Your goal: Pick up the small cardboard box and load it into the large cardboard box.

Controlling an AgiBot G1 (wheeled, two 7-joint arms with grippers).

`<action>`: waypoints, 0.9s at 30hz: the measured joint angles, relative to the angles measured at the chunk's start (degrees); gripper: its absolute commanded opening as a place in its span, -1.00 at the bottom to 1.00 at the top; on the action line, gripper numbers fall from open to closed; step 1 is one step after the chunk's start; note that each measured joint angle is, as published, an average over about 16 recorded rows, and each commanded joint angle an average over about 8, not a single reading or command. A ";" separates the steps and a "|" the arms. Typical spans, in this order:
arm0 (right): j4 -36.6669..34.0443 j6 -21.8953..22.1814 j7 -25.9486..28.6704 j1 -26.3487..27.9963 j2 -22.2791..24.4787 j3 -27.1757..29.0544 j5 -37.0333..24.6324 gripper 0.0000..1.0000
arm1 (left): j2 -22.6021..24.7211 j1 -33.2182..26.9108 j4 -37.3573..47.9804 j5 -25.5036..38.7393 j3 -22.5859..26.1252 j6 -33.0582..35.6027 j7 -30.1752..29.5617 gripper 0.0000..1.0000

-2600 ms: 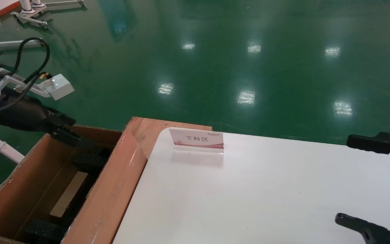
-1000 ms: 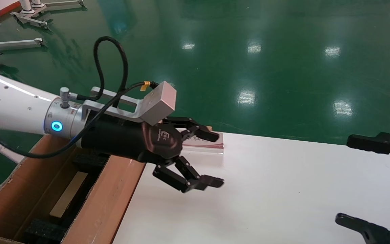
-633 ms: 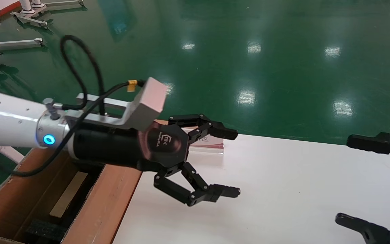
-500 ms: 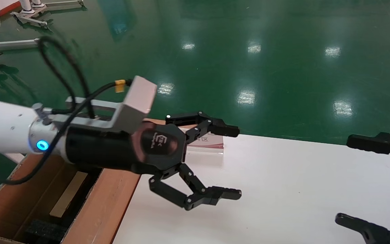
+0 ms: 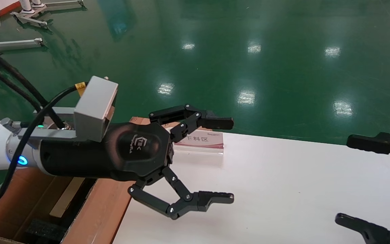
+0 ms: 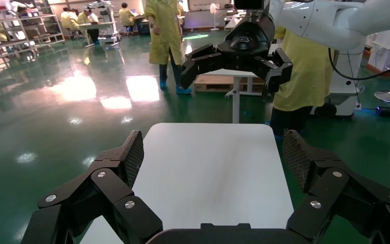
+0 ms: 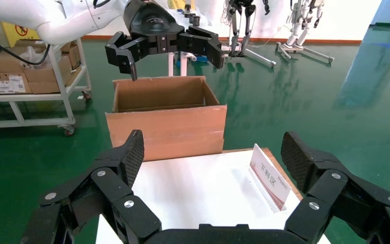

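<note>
A glossy green workshop floor [image 5: 249, 51] fills the upper half of the head view, marked with bright reflections of ceiling lights. A white table [image 5: 283, 189] occupies the lower right of that frame. Near its far left corner a small clear sign stand [image 5: 200, 141] with a pink band and Chinese characters is seen, and it appears again at the lower right of the right wrist view [image 7: 270, 178].

The large cardboard box [image 5: 103, 210] is placed at the lower left of the head view, just beside the table's left edge, with its top open. Inside it, black foam blocks [image 5: 44, 230] and a pale tan strip [image 5: 67, 198] are visible. Whether that strip belongs to the small cardboard box cannot be told, and that box is not clearly shown in any view. The same big carton is seen in the upper middle of the right wrist view [image 7: 165, 119], beyond the table's end.

The left gripper [image 5: 220, 161] is held in the centre left of the head view, over the table's left edge, with its fingers spread wide and nothing between them. Its spread fingers [image 6: 132, 157] frame the bare tabletop in the left wrist view.

The right gripper [image 5: 352, 183] is parked at the right edge of the head view, likewise spread apart and empty. A person in a yellow coat [image 6: 165, 40] is seen in the background of the left wrist view.
</note>
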 measured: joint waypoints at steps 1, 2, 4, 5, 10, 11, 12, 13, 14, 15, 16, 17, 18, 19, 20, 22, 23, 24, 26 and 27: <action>0.00 0.00 0.00 0.00 0.00 0.00 0.00 1.00 | 0.01 0.11 -0.02 -0.03 -0.15 0.03 0.02 1.00; 0.00 0.00 0.00 0.00 0.00 0.00 0.00 1.00 | 0.03 0.25 -0.04 -0.06 -0.34 0.07 0.06 1.00; 0.00 0.00 0.00 0.00 0.00 0.00 0.00 1.00 | 0.01 0.01 -0.01 -0.05 0.00 0.02 0.00 1.00; 0.00 0.00 0.00 0.00 0.00 0.00 0.00 1.00 | -0.01 -0.14 0.01 -0.03 0.20 -0.01 -0.03 1.00; 0.00 0.00 0.00 0.00 0.00 0.00 0.00 1.00 | -0.09 -0.78 0.12 0.08 1.10 -0.18 -0.15 1.00; 0.00 0.00 0.00 0.00 0.00 0.00 0.00 1.00 | -0.10 -0.88 0.14 0.10 1.24 -0.21 -0.16 1.00; 0.00 0.00 0.00 0.00 0.00 0.00 0.00 1.00 | -0.12 -0.98 0.16 0.13 1.38 -0.24 -0.18 1.00; 0.00 0.00 0.00 0.00 0.00 0.00 0.00 1.00 | -0.13 -1.06 0.18 0.15 1.50 -0.26 -0.20 1.00; 0.00 0.00 0.00 0.00 0.00 0.00 0.00 1.00 | -0.14 -1.14 0.19 0.17 1.61 -0.28 -0.21 1.00; 0.00 0.00 0.00 0.00 0.00 0.00 0.00 1.00 | -0.15 -1.21 0.20 0.19 1.71 -0.31 -0.22 1.00; 0.00 0.00 0.00 0.00 0.00 0.00 0.00 1.00 | -0.15 -1.28 0.21 0.21 1.80 -0.32 -0.24 1.00; 0.00 0.00 0.00 0.00 0.00 0.00 0.00 1.00 | -0.16 -1.34 0.22 0.22 1.89 -0.34 -0.25 1.00; 0.00 0.00 0.00 0.00 0.00 0.00 0.00 1.00 | -0.17 -1.40 0.24 0.24 1.97 -0.36 -0.26 1.00; 0.00 0.00 0.00 0.00 0.00 0.00 0.00 1.00 | -0.18 -1.45 0.24 0.26 2.04 -0.37 -0.27 1.00; 0.00 0.00 0.00 0.00 0.00 0.00 0.00 1.00 | -0.18 -1.50 0.25 0.27 2.11 -0.39 -0.28 1.00; 0.00 0.00 0.00 0.00 0.00 0.00 0.00 1.00 | -0.19 -1.59 0.27 0.29 2.23 -0.41 -0.29 1.00; 0.00 0.00 0.00 0.00 0.00 0.00 0.00 1.00 | -0.19 -1.63 0.27 0.30 2.28 -0.42 -0.30 1.00; 0.00 0.00 0.00 0.00 0.00 0.00 0.00 1.00 | -0.20 -1.67 0.28 0.31 2.33 -0.43 -0.30 1.00; 0.00 0.00 0.00 0.00 0.00 0.00 0.00 1.00 | -0.20 -1.73 0.29 0.33 2.42 -0.44 -0.31 1.00; 0.00 0.00 0.00 0.00 0.00 0.00 0.00 1.00 | -0.21 -1.76 0.29 0.33 2.46 -0.45 -0.32 1.00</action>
